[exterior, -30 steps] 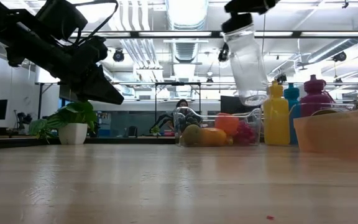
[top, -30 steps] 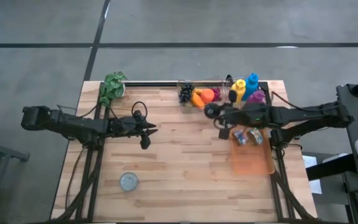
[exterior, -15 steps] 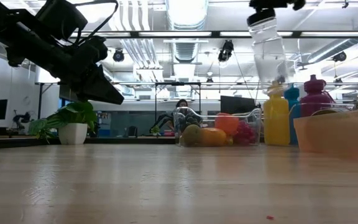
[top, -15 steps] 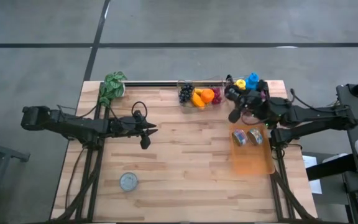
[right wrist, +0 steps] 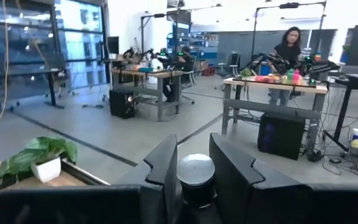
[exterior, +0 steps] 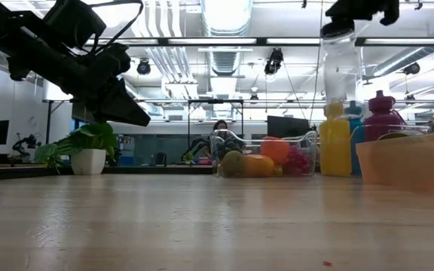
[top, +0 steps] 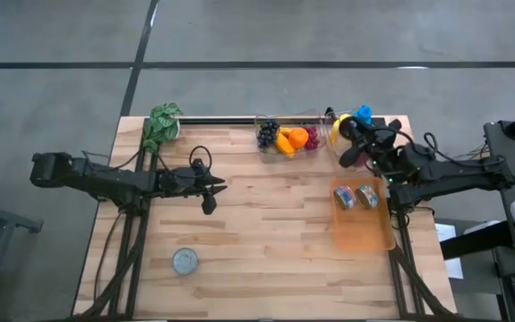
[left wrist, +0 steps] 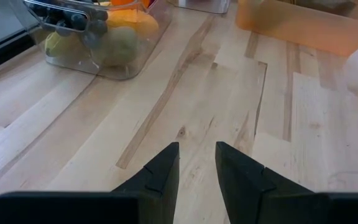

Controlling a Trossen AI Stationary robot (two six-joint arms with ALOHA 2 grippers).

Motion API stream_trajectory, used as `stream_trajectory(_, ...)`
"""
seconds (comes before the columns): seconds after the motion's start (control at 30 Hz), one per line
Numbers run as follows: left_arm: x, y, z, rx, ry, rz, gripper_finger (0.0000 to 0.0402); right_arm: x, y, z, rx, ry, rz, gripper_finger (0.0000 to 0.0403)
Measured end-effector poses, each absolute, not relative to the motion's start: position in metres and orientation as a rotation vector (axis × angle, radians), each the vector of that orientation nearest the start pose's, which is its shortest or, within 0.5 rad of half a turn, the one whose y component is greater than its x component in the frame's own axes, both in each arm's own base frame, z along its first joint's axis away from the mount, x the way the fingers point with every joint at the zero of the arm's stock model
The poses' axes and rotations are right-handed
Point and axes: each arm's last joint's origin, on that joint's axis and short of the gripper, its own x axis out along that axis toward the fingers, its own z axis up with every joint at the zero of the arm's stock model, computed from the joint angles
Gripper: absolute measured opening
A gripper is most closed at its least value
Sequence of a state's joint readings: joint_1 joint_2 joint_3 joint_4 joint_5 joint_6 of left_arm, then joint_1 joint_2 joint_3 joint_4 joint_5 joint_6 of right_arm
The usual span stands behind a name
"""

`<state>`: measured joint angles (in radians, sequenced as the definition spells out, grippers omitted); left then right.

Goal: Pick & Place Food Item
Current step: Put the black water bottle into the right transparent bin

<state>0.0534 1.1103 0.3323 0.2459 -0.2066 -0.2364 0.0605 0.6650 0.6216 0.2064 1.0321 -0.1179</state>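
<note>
We see the right claw (exterior: 356,10) raised high over the far right part of the pale wooden surface (top: 257,233), its fingers pinching the dark-capped neck of a clear plastic bottle (exterior: 340,71). The bottle hangs upright in the air, above the row of bottles at the back: a yellow plastic bottle (exterior: 334,144), a blue one (exterior: 354,114) behind it and a magenta one (exterior: 382,114). From the right wrist, the bottle's round grey cap (right wrist: 195,172) sits pressed between the two dark fingers (right wrist: 164,168).

Beside that row stands a clear plastic bin of fruit (top: 286,137), holding dark grapes and orange pieces. An orange plastic tray (top: 365,228) lies along the right edge with two small wrapped items (top: 355,197) at its far end.

The left claw (top: 209,190) hovers over the left-centre of the surface, its fingers slightly spread and holding nothing. A potted green plant (top: 161,122) stands at the far left corner, and a round metal lid (top: 184,260) lies near the front left.
</note>
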Motion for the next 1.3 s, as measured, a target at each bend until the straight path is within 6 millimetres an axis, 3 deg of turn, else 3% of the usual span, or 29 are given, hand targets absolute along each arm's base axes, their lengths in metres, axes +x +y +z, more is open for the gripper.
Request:
stream_trajectory(0.27,0.202,0.017,0.162,-0.191,0.499,0.316,0.0109,0.13,-0.019,0.303,-0.003,-0.098,-1.106,0.0076)
stream_trajectory(1.0,0.202,0.017,0.162,-0.189,0.499,0.317,0.0109,0.131,-0.019,0.253,0.09,-0.111,-1.109,0.0084)
stream_trajectory(1.3,0.202,0.017,0.162,-0.188,0.499,0.316,0.0109,0.131,-0.019,0.244,0.081,-0.097,-1.11,0.0092)
